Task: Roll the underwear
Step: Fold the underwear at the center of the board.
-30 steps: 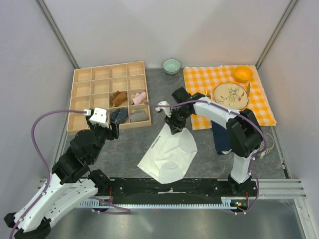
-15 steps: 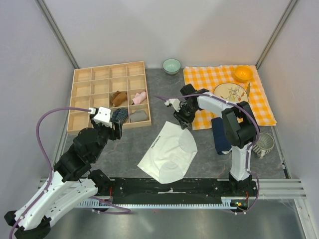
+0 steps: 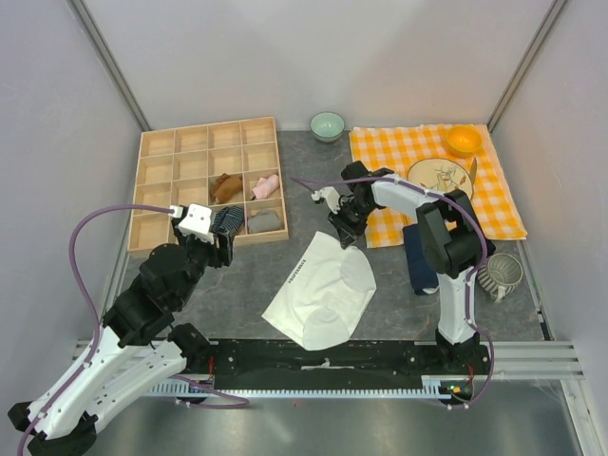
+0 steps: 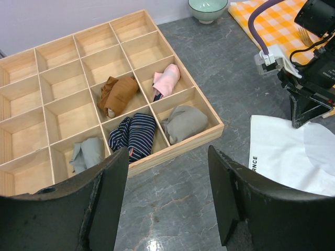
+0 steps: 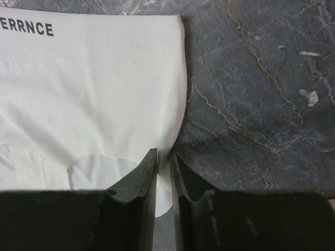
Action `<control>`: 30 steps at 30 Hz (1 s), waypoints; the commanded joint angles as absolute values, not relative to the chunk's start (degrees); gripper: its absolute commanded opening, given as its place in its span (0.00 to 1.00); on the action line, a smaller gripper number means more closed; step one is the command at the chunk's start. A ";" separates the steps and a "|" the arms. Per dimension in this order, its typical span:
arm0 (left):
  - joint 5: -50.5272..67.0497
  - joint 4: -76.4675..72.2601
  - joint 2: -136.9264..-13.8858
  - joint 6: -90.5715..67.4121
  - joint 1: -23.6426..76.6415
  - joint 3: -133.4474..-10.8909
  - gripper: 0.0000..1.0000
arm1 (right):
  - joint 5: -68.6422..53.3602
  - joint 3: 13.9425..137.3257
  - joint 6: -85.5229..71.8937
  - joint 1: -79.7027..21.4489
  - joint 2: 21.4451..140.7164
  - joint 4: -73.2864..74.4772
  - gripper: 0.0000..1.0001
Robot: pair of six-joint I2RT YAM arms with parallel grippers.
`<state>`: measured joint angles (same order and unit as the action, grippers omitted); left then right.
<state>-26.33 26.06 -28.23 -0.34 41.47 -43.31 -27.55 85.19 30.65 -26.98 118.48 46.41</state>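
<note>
The cream-white underwear [image 3: 323, 290] lies spread flat on the grey table in front of the right arm; black lettering runs along its band [image 5: 26, 27]. My right gripper [image 3: 344, 232] is at its far right corner. Its jaws [image 5: 165, 154] are nearly together, with the cloth's right edge [image 5: 178, 104] running in between the tips. The rust-brown underwear [image 3: 225, 187] sits bunched in a middle cell of the wooden tray [image 4: 118, 94]. My left gripper [image 4: 167, 172] is open and empty, hovering high up by the front of the tray [image 3: 220, 249].
The wooden divided tray [image 3: 157, 195] also holds a dark striped sock bundle [image 3: 226, 220], a pink piece [image 3: 266, 184] and grey pieces [image 3: 266, 220]. A green bowl [image 3: 328, 124], the checked cloth [image 3: 380, 152] with plate and orange bowl, a dark blue garment [image 3: 421, 256] and a mug [image 3: 502, 274] lie to the right.
My right gripper came down to the white underwear at its far right corner, and the cloth still lies flat. My left gripper barely moved.
</note>
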 commanded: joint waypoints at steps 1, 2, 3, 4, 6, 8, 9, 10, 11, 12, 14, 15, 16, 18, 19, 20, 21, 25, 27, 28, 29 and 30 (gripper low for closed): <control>-25.40 24.43 -27.95 1.05 41.22 -43.86 0.68 | -28.57 86.31 29.45 -27.16 120.59 47.81 0.14; -25.40 24.43 -27.86 1.14 41.22 -43.86 0.69 | -28.22 86.66 29.18 -27.07 120.41 47.81 0.11; -25.31 24.43 -27.95 1.14 41.22 -43.86 0.68 | -27.86 87.01 29.01 -26.98 120.24 47.73 0.09; -25.23 24.43 -27.86 1.06 41.22 -43.86 0.69 | -27.25 87.36 28.83 -26.90 120.06 47.46 0.03; -25.22 24.43 -27.86 1.06 41.13 -43.77 0.68 | -26.72 88.76 28.22 -26.37 119.36 47.37 0.00; -25.22 24.35 -27.77 1.14 41.22 -43.77 0.68 | -26.11 90.60 27.86 -25.93 118.39 47.37 0.00; -25.22 24.43 -27.77 1.06 41.22 -43.77 0.68 | -25.84 91.14 27.60 -25.67 118.04 47.37 0.00; -25.22 24.43 -27.77 1.05 41.22 -43.77 0.68 | -25.58 91.66 27.51 -25.49 117.78 47.55 0.00; -25.22 24.43 -27.86 1.14 41.22 -43.77 0.69 | -24.97 92.63 27.51 -25.49 117.25 47.55 0.00; -25.14 24.43 -27.77 1.06 41.22 -43.77 0.68 | -24.79 92.98 27.51 -25.49 116.99 47.64 0.00; -25.22 24.43 -27.77 1.06 41.22 -43.77 0.69 | -24.35 93.86 27.42 -25.40 116.46 47.90 0.00; -25.22 24.35 -27.77 1.05 41.22 -43.77 0.69 | -24.00 94.04 27.42 -25.40 116.28 48.07 0.00; -25.14 24.35 -27.77 1.05 41.22 -43.86 0.69 | -23.73 94.22 27.51 -25.49 116.19 48.25 0.00; -25.14 24.43 -27.69 1.05 41.22 -43.77 0.69 | -23.12 94.31 27.60 -25.40 115.49 48.25 0.00; -25.14 24.43 -27.77 1.05 41.22 -43.86 0.68 | -23.03 94.31 27.60 -25.40 115.05 48.25 0.00; -25.14 24.43 -27.77 1.05 41.22 -43.86 0.69 | -23.03 94.13 27.60 -25.49 114.70 48.43 0.00; -25.14 24.43 -27.77 1.14 41.22 -43.86 0.69 | -23.20 94.13 27.60 -25.49 114.26 48.43 0.00; -24.87 24.35 -27.86 1.14 41.22 -43.86 0.68 | -24.08 93.52 27.51 -25.66 111.45 49.30 0.00; -24.87 24.35 -27.95 1.05 41.13 -43.95 0.68 | -24.43 92.90 27.42 -26.27 110.57 49.57 0.00; -24.87 24.43 -27.86 1.05 41.22 -43.95 0.69 | -24.69 92.47 27.33 -26.63 109.70 49.57 0.00; -24.96 24.43 -27.86 1.05 41.22 -43.86 0.69 | -24.70 91.68 27.25 -27.07 109.25 49.66 0.00; -24.96 24.43 -27.86 1.14 41.22 -43.94 0.69 | -24.70 91.32 27.07 -27.77 108.81 49.66 0.00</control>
